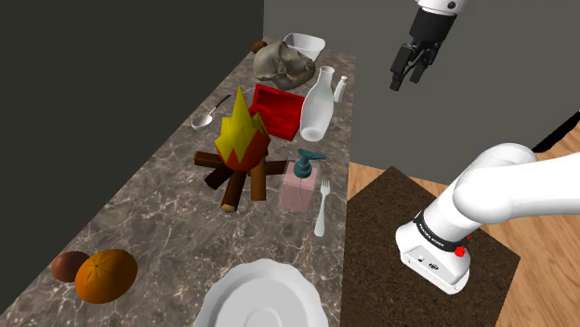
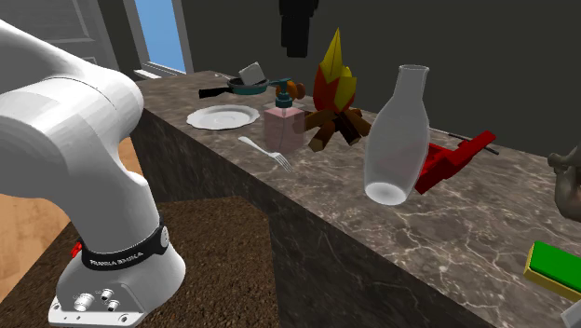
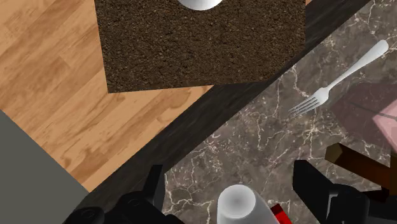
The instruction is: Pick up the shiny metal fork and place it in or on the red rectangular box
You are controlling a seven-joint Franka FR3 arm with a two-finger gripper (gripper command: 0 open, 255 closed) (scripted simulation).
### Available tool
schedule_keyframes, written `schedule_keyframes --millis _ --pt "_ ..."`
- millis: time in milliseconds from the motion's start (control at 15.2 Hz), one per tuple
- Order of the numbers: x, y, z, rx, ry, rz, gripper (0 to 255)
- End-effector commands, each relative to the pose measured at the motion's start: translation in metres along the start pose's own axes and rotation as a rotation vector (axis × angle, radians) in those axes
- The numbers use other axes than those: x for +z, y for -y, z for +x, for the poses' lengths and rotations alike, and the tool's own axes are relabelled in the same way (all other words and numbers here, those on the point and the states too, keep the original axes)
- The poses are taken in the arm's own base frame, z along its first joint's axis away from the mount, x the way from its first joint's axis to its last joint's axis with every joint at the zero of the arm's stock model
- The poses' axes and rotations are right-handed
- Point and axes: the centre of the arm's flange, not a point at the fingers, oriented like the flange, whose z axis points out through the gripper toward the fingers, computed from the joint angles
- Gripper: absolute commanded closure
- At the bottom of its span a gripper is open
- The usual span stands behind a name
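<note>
The shiny metal fork (image 1: 322,206) lies flat near the counter edge that faces the stand, beside a pink soap dispenser (image 1: 302,181); it also shows as fork (image 2: 265,151) and fork (image 3: 337,79). The red rectangular box (image 1: 276,109) sits farther along the counter, behind a white bottle (image 1: 317,104), and shows as box (image 2: 447,158). My gripper (image 1: 414,63) hangs high above the counter edge, open and holding nothing. In the wrist view the gripper (image 3: 229,170) looks down on the bottle's mouth (image 3: 236,205), with the fork well ahead of its fingers.
A toy campfire (image 1: 243,149) stands between the dispenser and a spoon (image 1: 209,113). A white plate (image 1: 260,297) and an orange and a brown fruit (image 1: 105,276) lie at the near end. A grey lump (image 1: 283,63), bowl (image 1: 305,43) and small shaker (image 1: 341,88) crowd the far end.
</note>
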Motion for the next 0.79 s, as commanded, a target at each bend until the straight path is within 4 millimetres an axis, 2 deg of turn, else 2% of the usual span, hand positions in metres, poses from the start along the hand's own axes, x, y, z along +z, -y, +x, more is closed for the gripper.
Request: schedule_keyframes --millis 0,330,726 --pt "0.000 0.000 0.000 0.000 0.000 0.000 0" --pt "0.042 0.056 -0.012 0.191 0.014 -0.049 0" --pt "0.095 0.123 -0.013 0.420 0.031 -0.107 0"
